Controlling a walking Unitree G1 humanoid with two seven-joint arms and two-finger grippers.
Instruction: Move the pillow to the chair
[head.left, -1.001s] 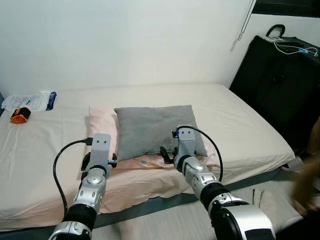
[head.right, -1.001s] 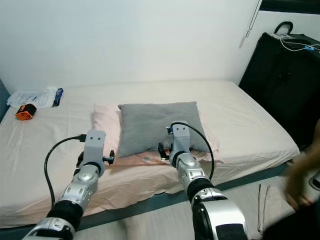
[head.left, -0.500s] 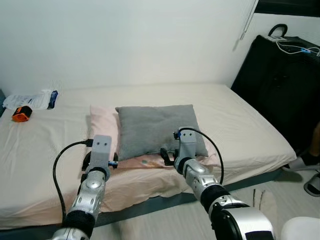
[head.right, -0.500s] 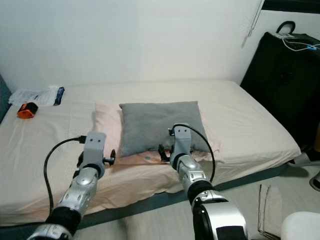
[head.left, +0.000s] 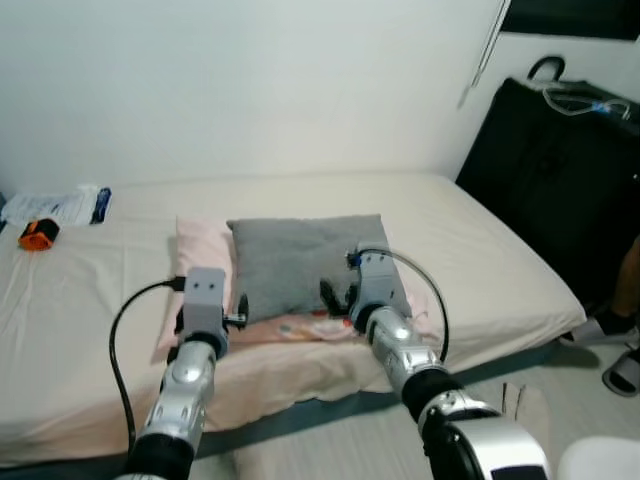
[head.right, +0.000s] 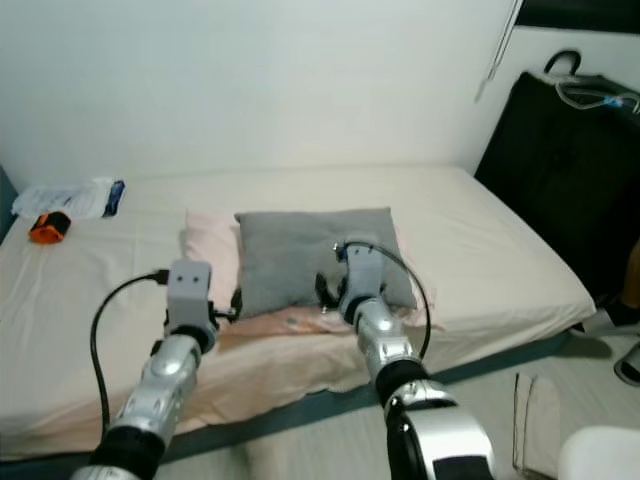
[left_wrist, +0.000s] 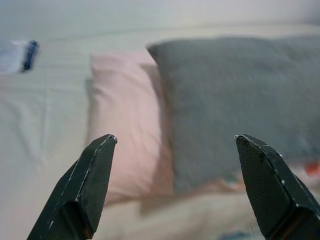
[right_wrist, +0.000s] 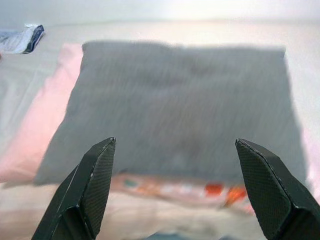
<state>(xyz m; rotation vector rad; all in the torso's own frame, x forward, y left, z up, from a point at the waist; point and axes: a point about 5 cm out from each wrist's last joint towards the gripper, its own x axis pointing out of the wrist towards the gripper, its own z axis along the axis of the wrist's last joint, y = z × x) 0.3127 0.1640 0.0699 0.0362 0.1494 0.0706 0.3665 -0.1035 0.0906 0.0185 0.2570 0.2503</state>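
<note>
A grey pillow (head.left: 300, 260) lies on top of a pink pillow (head.left: 200, 250) in the middle of the bed (head.left: 480, 250). My left gripper (head.left: 210, 312) hovers at the near edge of the pink pillow, by the grey pillow's left corner. In the left wrist view the left gripper (left_wrist: 175, 140) is open wide, facing the pink pillow (left_wrist: 125, 125) and the grey pillow (left_wrist: 235, 100). My right gripper (head.left: 355, 292) is over the grey pillow's near right edge. The right gripper (right_wrist: 175, 142) is open, with the grey pillow (right_wrist: 180, 105) straight ahead of it.
A tall black suitcase (head.left: 560, 170) stands right of the bed. An orange object (head.left: 35, 235) and a white packet (head.left: 60, 205) lie at the bed's far left. A person's foot (head.left: 625, 365) is on the floor at right, with a white object (head.left: 600, 465) below it.
Both grippers have edged forward toward the pillows. The person at right has drawn back; a blurred arm was there a second ago, now a leg and foot.
</note>
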